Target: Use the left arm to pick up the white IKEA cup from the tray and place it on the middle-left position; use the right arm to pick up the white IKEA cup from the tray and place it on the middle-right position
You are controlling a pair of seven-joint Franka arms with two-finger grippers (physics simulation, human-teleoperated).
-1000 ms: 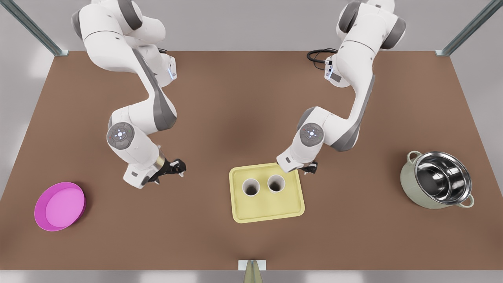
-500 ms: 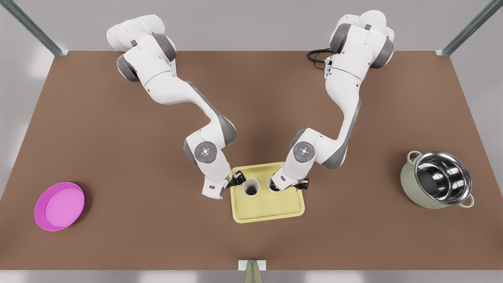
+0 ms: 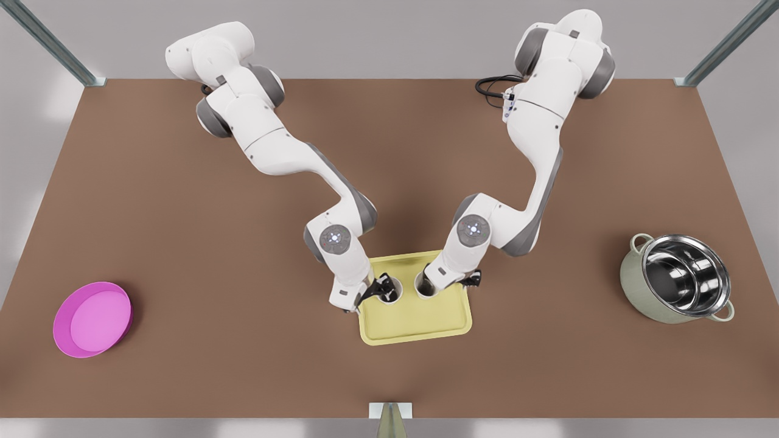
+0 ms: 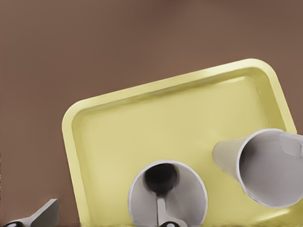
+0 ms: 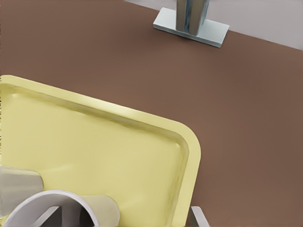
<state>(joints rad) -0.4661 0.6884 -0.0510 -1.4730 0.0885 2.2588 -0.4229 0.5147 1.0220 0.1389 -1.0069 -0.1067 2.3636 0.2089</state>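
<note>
The pale yellow tray (image 3: 420, 319) holds two white cups standing side by side. My left gripper (image 3: 377, 291) is open at the cup (image 3: 392, 296) on the front view's left. In the left wrist view that cup (image 4: 187, 196) has one finger (image 4: 162, 213) inside it and the other finger (image 4: 45, 215) outside its wall, with the second cup (image 4: 267, 163) beside it on the tray (image 4: 142, 127). My right gripper (image 3: 449, 283) is open at the other cup (image 3: 423, 287). Its fingers straddle that cup's rim (image 5: 61, 201) near the tray's corner (image 5: 187, 146).
A round magenta dish (image 3: 91, 319) lies at the front view's far left. A steel pot (image 3: 675, 278) stands at the far right. A metal post (image 3: 390, 417) rises at the table's near edge, and a black cable (image 3: 492, 85) lies at the back. Brown tabletop surrounds the tray.
The left arm swung from the table's left side to the tray and its gripper reached the left cup. The right gripper shifted down over the right cup.
</note>
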